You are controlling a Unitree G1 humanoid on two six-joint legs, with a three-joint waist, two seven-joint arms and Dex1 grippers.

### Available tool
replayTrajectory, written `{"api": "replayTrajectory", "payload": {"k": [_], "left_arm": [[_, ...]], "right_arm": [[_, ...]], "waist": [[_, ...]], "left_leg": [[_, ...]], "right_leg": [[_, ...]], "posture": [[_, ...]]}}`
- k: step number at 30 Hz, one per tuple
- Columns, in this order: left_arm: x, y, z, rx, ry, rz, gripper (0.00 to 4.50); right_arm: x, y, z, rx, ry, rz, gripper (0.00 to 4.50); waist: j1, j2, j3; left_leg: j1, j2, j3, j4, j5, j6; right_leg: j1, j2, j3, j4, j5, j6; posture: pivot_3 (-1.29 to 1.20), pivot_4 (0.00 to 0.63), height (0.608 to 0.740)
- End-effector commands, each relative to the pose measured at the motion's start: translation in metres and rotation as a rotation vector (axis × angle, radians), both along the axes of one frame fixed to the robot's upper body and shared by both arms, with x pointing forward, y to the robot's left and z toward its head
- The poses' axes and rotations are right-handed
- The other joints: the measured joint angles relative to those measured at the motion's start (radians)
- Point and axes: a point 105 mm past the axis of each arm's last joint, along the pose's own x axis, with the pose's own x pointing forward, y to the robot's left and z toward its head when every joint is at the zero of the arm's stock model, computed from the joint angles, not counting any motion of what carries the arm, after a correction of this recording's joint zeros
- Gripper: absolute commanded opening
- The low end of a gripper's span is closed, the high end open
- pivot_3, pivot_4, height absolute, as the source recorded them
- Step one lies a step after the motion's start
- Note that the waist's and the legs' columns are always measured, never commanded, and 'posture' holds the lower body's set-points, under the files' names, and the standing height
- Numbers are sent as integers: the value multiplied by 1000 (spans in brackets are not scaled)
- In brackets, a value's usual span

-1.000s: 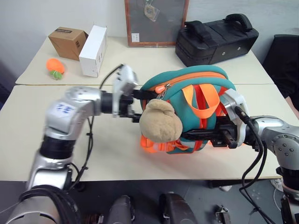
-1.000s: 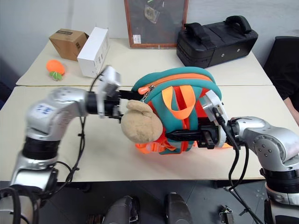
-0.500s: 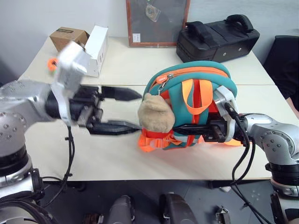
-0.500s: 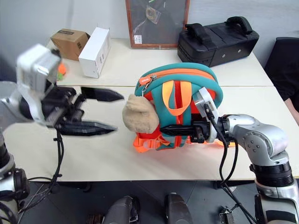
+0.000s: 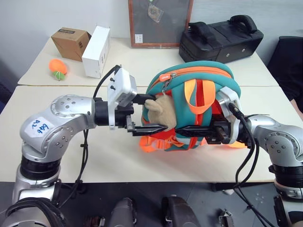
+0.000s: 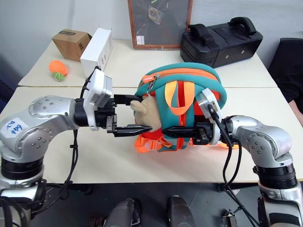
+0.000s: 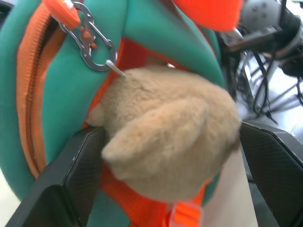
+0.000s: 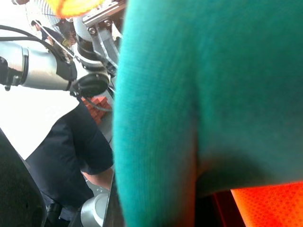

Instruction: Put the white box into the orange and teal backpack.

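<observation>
The orange and teal backpack [image 5: 199,80] stands upright at the table's middle, its zipper along the top looking closed. My right gripper [image 5: 187,128] reaches in from the right and is shut on the backpack's lower front. The tan plush toy [image 5: 161,111] hangs from a clip on the backpack's left side. My left gripper [image 5: 149,113] is open, one finger above the toy and one below it; the left wrist view shows the plush toy [image 7: 165,137] between both fingers [image 7: 71,179]. The white box is in view.
On the far table stand a black hard case [image 5: 220,38], a tall white carton [image 5: 94,51], a brown cardboard box [image 5: 70,42], an orange ball [image 5: 57,67] and a framed board [image 5: 158,22]. A person in dark clothes [image 8: 71,156] appears in the right wrist view.
The left gripper drew away to the left, then came back in and now straddles the plush toy with open jaws. The backpack stayed in the right gripper's hold.
</observation>
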Motion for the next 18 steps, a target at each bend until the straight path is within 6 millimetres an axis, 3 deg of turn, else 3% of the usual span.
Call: {"api": "replayTrajectory", "payload": {"k": [1, 7, 11, 14, 18], "left_arm": [[-3, 0, 13, -67, -22, -14, 3897], [-3, 5, 7, -42, -4, -15, 2078], [-1, 7, 7, -40, -5, -7, 1134], [1, 19, 9, -1, -28, 19, 870], [7, 48, 36, -3, -70, 54, 829]], "right_arm": [[-8, 1, 8, 21, -38, 16, 0], [-6, 0, 9, 27, -40, 5, 0], [-5, 0, 10, 31, -42, -4, 0], [-4, -2, 9, 35, -37, -21, 0], [-4, -5, 7, 41, -31, -36, 0]], "waist": [[-1, 0, 0], [-1, 0, 0], [-1, 0, 0], [-2, 0, 0], [-2, 0, 0]], "left_leg": [[0, 0, 0, 0, 0, 0], [0, 0, 0, 0, 0, 0], [0, 0, 0, 0, 0, 0], [0, 0, 0, 0, 0, 0], [0, 0, 0, -1, 0, 0]], "right_leg": [[0, 0, 0, 0, 0, 0], [0, 0, 0, 0, 0, 0], [0, 0, 0, 0, 0, 0], [0, 0, 0, 0, 0, 0], [0, 0, 0, 0, 0, 0]], "posture": [[0, 150, 740], [0, 150, 740], [0, 150, 740], [0, 150, 740], [0, 150, 740]]}}
